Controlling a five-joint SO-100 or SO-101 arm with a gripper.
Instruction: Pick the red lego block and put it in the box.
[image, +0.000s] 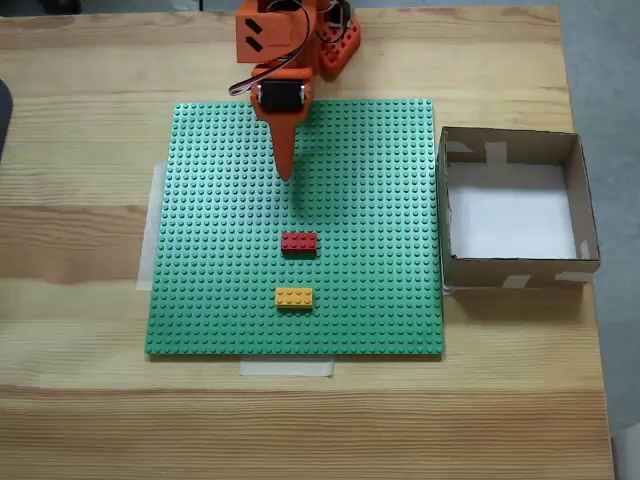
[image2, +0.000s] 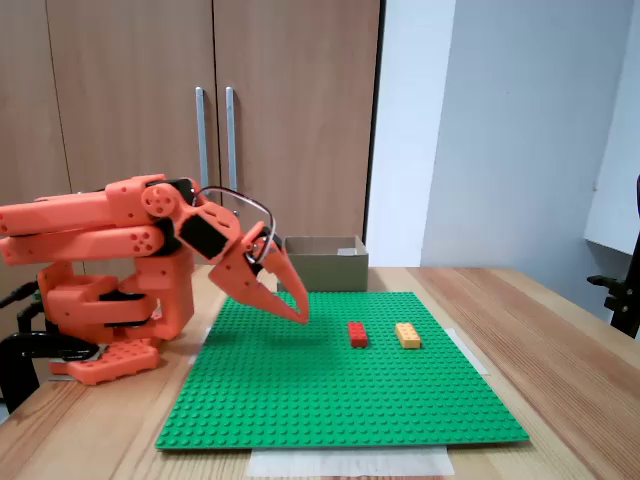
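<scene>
Red block (image: 299, 241) sits on green baseplate (image: 220, 290), well clear of the fingers (image: 287, 170), which hover w/ tips together, holding nothing. Orange block (image: 294, 297) lies just beyond red one, further from arm. Box (image: 587, 205) rests on bench (image: 80, 150) beside plate's right edge; white floor bare.

One fixed view overhead; another low, side-on; both share baseplate (image: 300, 220).

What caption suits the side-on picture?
Orange robot arm's gripper hovers above green studded baseplate, short of small red brick and orange-yellow brick.
</scene>
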